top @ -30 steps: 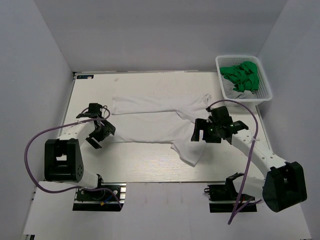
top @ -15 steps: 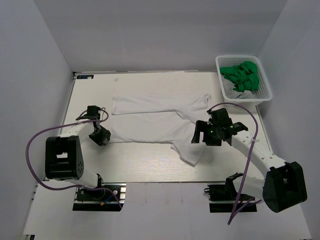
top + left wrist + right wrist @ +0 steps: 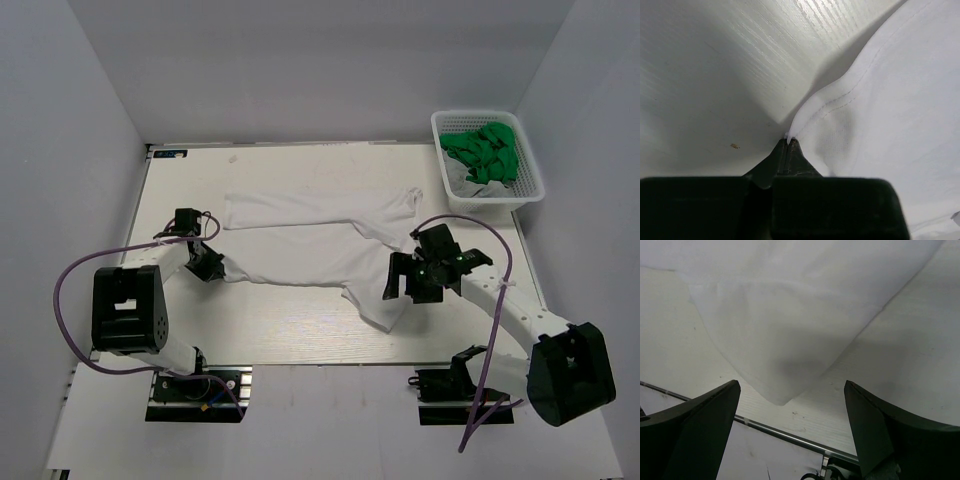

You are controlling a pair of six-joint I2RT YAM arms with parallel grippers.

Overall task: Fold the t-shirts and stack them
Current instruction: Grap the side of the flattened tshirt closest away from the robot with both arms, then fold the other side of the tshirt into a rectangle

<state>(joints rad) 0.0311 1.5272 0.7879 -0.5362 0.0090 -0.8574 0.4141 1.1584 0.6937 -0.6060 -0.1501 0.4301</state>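
Left gripper [image 3: 788, 142] has both fingers squeezed tight together, and a hem corner of the white t-shirt [image 3: 300, 245] is pinched right at the tips. In the wrist view the stitched hem runs up and off to the right from the fingertips, and the fabric bunches into a small ridge just ahead of them. Left of the fingers it's just bare table [image 3: 715, 75].

Right gripper [image 3: 790, 387] is wide open, fingers spread far apart, hanging over one sleeve. The pointed end of that sleeve sits in the gap between the two fingers, a bit ahead of them, and it doesn't look like it touches either one. The rest of the sleeve widens out beyond the fingertips. Can't tell from the wrist view how high the fingers are above the cloth.

From the top, the shirt lies spread out sideways on the table between the two grippers, hem end at the left fingers and sleeves at the right ones. The white basket [image 3: 530, 185] with the green cloth [image 3: 485, 150] in it is well apart from the right fingers, over at the far right corner
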